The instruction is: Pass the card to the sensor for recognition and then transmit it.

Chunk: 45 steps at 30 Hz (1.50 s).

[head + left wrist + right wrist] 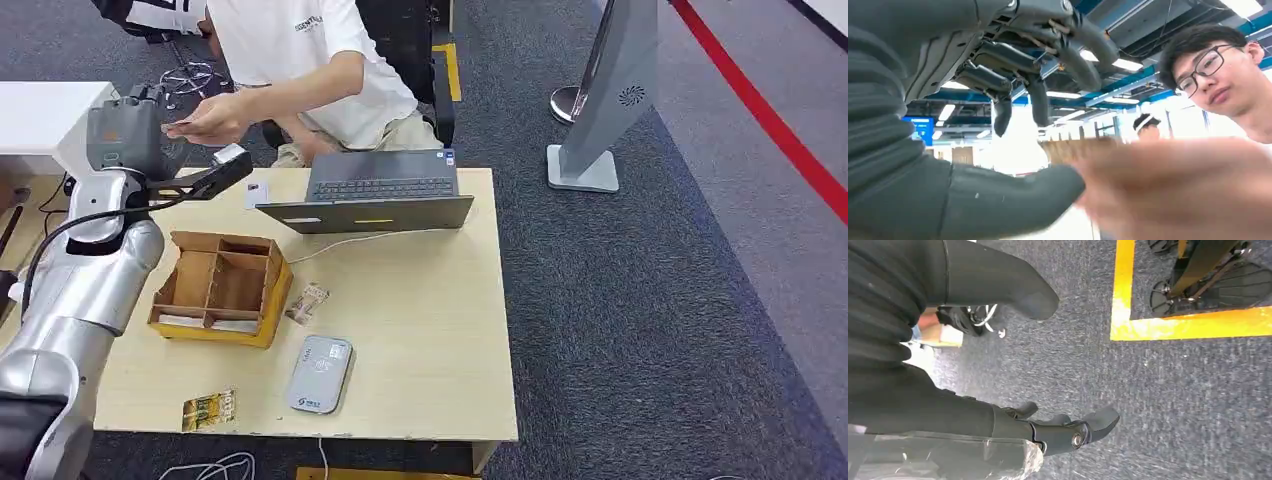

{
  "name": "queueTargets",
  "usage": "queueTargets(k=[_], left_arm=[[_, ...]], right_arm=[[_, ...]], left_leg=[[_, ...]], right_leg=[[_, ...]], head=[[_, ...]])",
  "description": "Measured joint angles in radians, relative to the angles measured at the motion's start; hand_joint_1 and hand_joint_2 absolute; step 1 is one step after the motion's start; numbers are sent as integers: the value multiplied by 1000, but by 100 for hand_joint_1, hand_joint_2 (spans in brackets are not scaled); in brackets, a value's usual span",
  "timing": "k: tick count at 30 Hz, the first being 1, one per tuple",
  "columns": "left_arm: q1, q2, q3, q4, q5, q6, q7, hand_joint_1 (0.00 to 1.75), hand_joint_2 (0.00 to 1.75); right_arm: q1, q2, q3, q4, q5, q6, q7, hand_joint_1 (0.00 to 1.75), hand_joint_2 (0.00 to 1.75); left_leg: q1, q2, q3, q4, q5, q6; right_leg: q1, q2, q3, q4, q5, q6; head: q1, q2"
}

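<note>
Head view: left hand [135,135] raised beyond the table's [420,300] far-left corner, meeting the person's hand [210,120]; card reader [320,373] near the front edge.

L wrist view: card [1078,148] sits btwn thumb and the blurred person's hand; can't tell if robot's fingers [1033,102] grip it.

R wrist view: right hand [1048,425] hangs over carpet, fingers loose, holding nothing.

Best: keep arm steady, let go only once the person has it.

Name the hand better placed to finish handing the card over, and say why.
Left. The left hand is raised at the far table edge, meeting the person's hand, which reaches for the card at its thumb. The right hand hangs over the carpet, holding nothing.
</note>
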Motion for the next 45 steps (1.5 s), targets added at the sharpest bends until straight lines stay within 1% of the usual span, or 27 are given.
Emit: queueTargets(k=[5,8,9,11,12,13,15,16,18,19,20,22,23,24,25,26,28,30,31,33,34,36,37,38,39,41,45], left_arm=[[4,-11,2,6,10,12,-11,0,175],[51,-10,18,-50,92,12,-65,0,175],[81,-10,29,-81,141,-7,-90,0,175],[174,-7,75,-188,390,-112,-178,0,175],[225,-3,104,-248,496,-148,-205,0,175],[290,3,131,-306,630,-195,-239,0,175],[417,25,190,-395,827,-275,-265,0,175],[489,40,234,-436,938,-327,-275,0,175],[632,62,326,-501,1076,-397,-309,0,175],[691,70,369,-524,1139,-428,-304,0,175],[754,75,423,-542,1203,-465,-301,0,0],[860,71,550,-552,1281,-554,-305,0,0],[895,59,628,-549,1309,-622,-299,0,0],[922,44,731,-534,1327,-695,-293,0,0],[932,30,816,-506,1329,-750,-291,0,0],[937,18,925,-463,1314,-794,-299,0,0],[947,-1,1085,-375,1249,-854,-322,0,0],[947,-18,1229,-282,1186,-877,-348,0,0],[946,-30,1306,-228,1156,-873,-359,0,0],[942,-52,1421,-143,1138,-858,-367,0,0],[933,-63,1467,-108,1141,-838,-363,0,0],[908,-94,1562,-23,1150,-762,-358,0,0],[897,-105,1603,23,1165,-720,-350,0,175],[889,-120,1643,69,1181,-682,-343,0,175],[887,-134,1664,97,1196,-668,-342,0,175],[879,-160,1703,173,1245,-601,-325,0,175],[854,-220,1751,311,1208,-398,-279,0,175]], right_arm=[[0,0,0,0,-3,-1,6,0,175],[1,0,0,0,-10,-2,3,0,175],[1,0,0,0,-11,-4,0,0,175],[2,0,-1,0,-23,-5,-7,0,175],[3,0,-2,0,-26,-6,-9,0,175],[6,1,-4,0,-32,-10,-8,0,175],[10,2,-8,0,-40,-15,1,0,175],[12,3,-13,0,-42,-17,7,0,175],[20,4,-21,0,-43,-18,11,0,175],[24,4,-23,0,-45,-19,15,0,175],[25,4,-24,0,-46,-23,18,0,175],[28,5,-28,0,-48,-32,20,0,175],[30,6,-29,0,-48,-36,21,0,175],[31,7,-29,0,-44,-43,21,0,175],[33,8,-29,0,-40,-50,21,0,175],[33,9,-29,0,-37,-55,21,0,175],[35,13,-29,0,-32,-66,19,0,175],[36,16,-29,0,-29,-74,17,0,175],[36,19,-29,0,-27,-80,13,0,175],[36,22,-29,1,-24,-90,6,0,175],[35,26,-29,1,-24,-92,5,0,175],[34,30,-29,1,-21,-102,4,0,175],[32,33,-29,2,-21,-104,4,0,175],[31,34,-29,2,-21,-104,6,0,175],[31,36,-29,2,-20,-104,6,0,175],[29,39,-29,2,-16,-104,11,0,175],[25,40,-28,2,6,-105,29,0,175]], left_leg=[[0,0,-1,0,0,0],[0,0,0,0,0,0],[0,0,-1,0,0,0],[0,3,1,-1,-1,0],[0,5,2,-1,-1,-1],[0,6,1,-2,-2,-1],[0,9,2,-4,-3,-2],[0,12,4,-4,-4,-4],[0,16,5,-6,-6,-3],[1,16,5,-6,-6,-3],[1,16,5,-7,-6,-3],[1,17,6,-7,-8,-5],[2,16,5,-7,-8,-6],[2,16,4,-7,-8,-6],[2,14,4,-7,-8,-6],[3,14,4,-7,-8,-6],[3,15,5,-7,-8,-6],[3,13,5,-8,-8,-6],[3,13,5,-7,-8,-6],[3,11,5,-7,-8,-6],[2,9,4,-7,-8,-6],[2,4,4,-7,-8,-6],[1,4,4,-7,-8,-5],[1,3,4,-6,-8,-5],[1,3,4,-6,-8,-5],[1,3,4,-6,-8,-5],[0,1,5,-5,-8,-4]], right_leg=[[0,0,0,0,0,0],[0,0,0,0,0,0],[0,0,0,0,0,0],[-1,3,0,0,0,0],[0,5,0,0,0,0],[0,6,0,0,-1,0],[0,10,0,0,-1,-1],[0,13,-1,0,-1,-1],[0,17,-1,0,-3,-4],[0,16,-1,0,-4,-3],[0,16,-1,0,-4,-4],[0,17,-2,0,-5,-5],[1,17,-2,0,-6,-4],[1,16,-2,0,-6,-4],[1,15,-2,0,-7,-4],[2,14,-1,0,-7,-4],[2,15,-1,0,-8,-5],[2,13,-1,0,-8,-5],[2,13,-1,0,-8,-5],[2,10,-1,0,-8,-5],[2,8,0,0,-8,-5],[1,3,2,-1,-8,-4],[1,2,2,-1,-8,-4],[1,2,2,-1,-8,-4],[1,2,2,-1,-8,-4],[1,2,2,-1,-8,-4],[0,0,3,-1,-8,-3]], head=[[0,0],[0,0],[2,0],[2,0],[-1,0],[-1,0],[2,0],[1,0],[-1,0],[0,0],[1,0],[-1,0],[-1,0],[0,0],[0,0],[0,0],[-1,0],[-1,0],[-1,0],[-1,0],[0,0],[0,0],[0,0],[-1,0],[0,0],[0,0],[0,0]])
